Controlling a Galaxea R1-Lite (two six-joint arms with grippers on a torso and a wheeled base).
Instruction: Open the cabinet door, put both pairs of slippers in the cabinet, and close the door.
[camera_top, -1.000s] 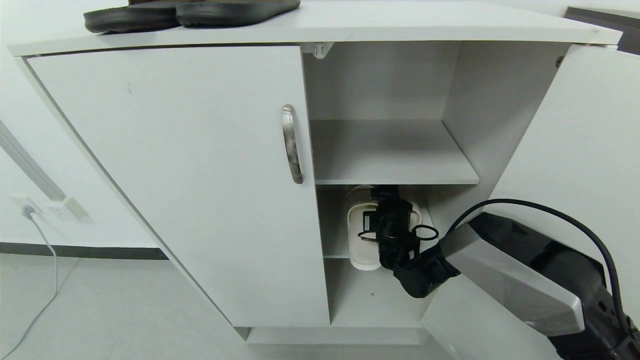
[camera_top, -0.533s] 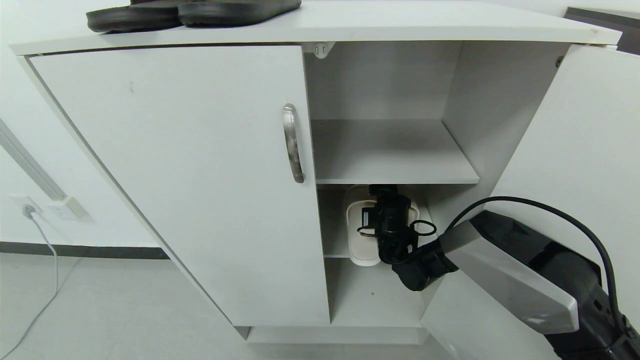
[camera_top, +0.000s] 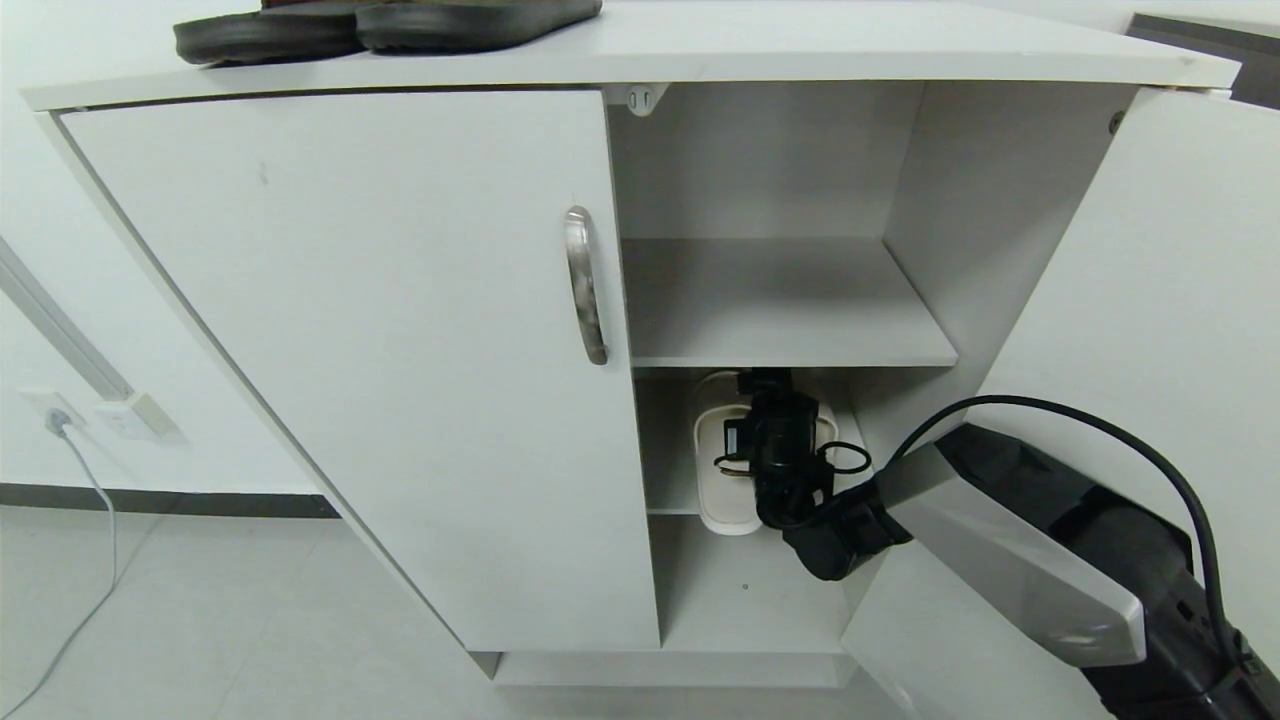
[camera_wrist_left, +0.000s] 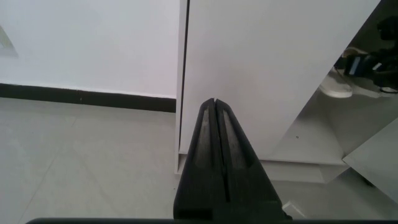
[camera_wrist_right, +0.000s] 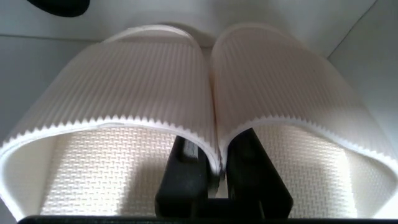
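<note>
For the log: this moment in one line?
right claw: shut on white slippers, inside cabinet under shelf | dark slippers: on cabinet top

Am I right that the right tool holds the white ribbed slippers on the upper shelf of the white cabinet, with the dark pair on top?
Not quite: the head view shows the right tool holding the white ribbed slippers in the lower compartment, under the upper shelf of the white cabinet. The dark pair of slippers is on top.
</note>
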